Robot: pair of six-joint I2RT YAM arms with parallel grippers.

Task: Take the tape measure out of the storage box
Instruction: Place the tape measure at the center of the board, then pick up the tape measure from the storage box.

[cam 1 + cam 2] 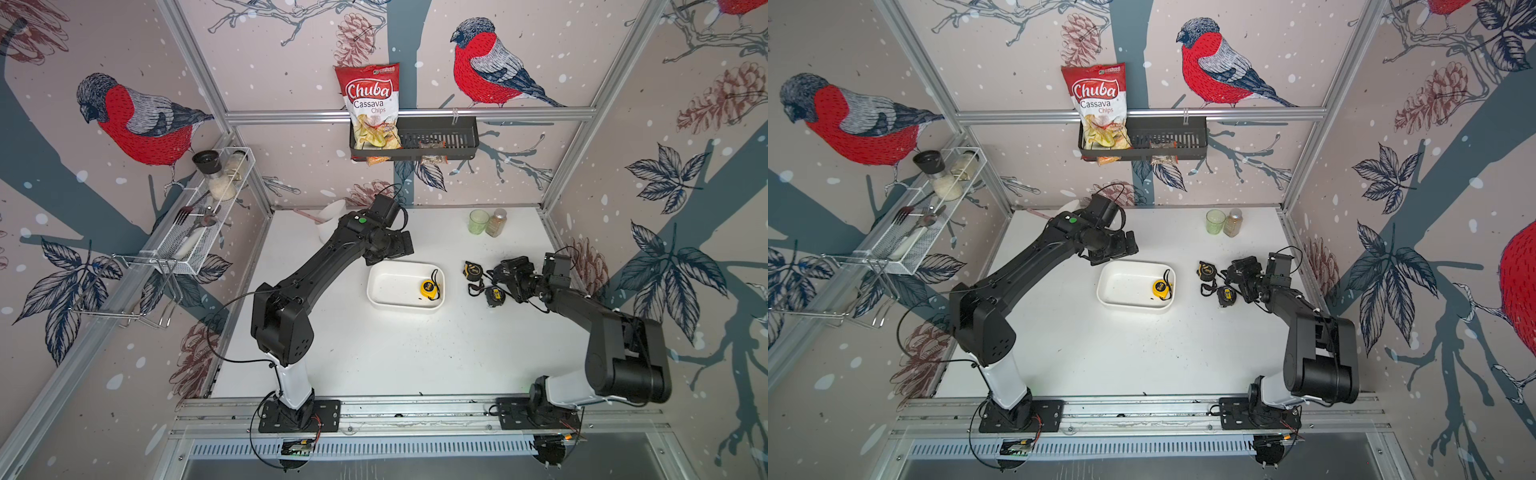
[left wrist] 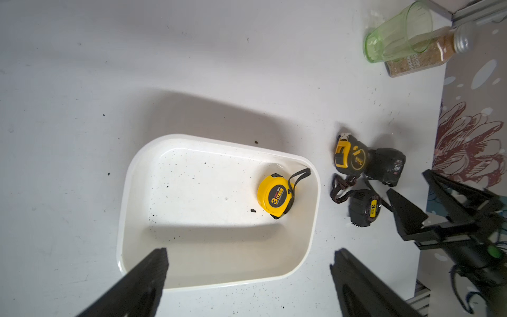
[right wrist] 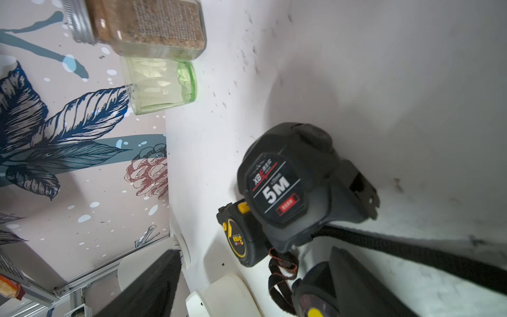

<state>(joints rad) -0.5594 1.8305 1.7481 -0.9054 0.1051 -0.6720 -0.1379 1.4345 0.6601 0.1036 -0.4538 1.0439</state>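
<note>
The storage box [image 1: 380, 286] is a shallow white tub at mid-table. One yellow tape measure [image 1: 429, 288] lies flat near its right wall, also in the left wrist view [image 2: 275, 196]. My left gripper [image 2: 251, 264] hangs open above the box's far left rim [image 2: 219, 285], with nothing between its fingers. Three dark tape measures lie on the table right of the box: a black-and-yellow one [image 1: 471, 270], a small black one [image 1: 494, 296] and a black 5M one [image 3: 288, 189]. My right gripper [image 3: 255, 274] stands open low over the 5M one, empty.
A green glass [image 1: 478, 221] and a spice jar [image 1: 496, 223] stand at the back right. A tall white cup [image 1: 330, 224] stands behind my left wrist. A black wall basket [image 1: 436, 137] with a chips bag hangs at the back; a wire rack [image 1: 208, 212] hangs on the left wall.
</note>
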